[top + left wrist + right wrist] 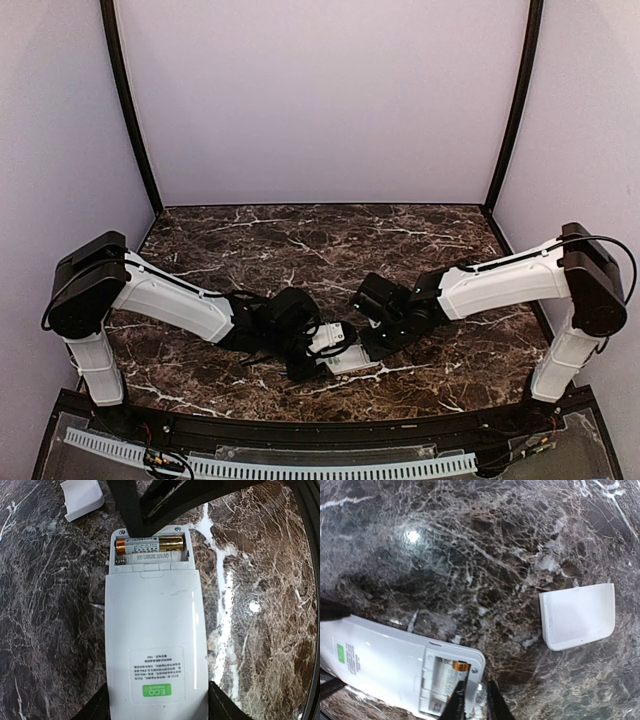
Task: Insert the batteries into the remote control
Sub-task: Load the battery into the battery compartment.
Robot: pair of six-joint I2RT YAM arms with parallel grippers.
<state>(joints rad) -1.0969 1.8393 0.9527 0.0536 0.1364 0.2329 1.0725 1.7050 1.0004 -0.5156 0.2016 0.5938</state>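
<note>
The white remote control [152, 630] lies face down on the marble table, its battery bay open at the far end. One gold battery [150, 544] sits in the bay's far slot; the near slot [150, 558] shows only a spring. My left gripper [157, 707] is shut on the remote's near end, one jaw on each side. My right gripper [476, 692] is almost closed; one finger [457, 700] rests in the bay on the battery [459, 667], the other just outside the remote's end wall. In the top view both grippers meet at the remote [350, 360].
The plain white battery cover [577, 615] lies loose on the marble beside the remote's open end; it also shows in the left wrist view [82, 497]. Purple walls enclose the table on three sides.
</note>
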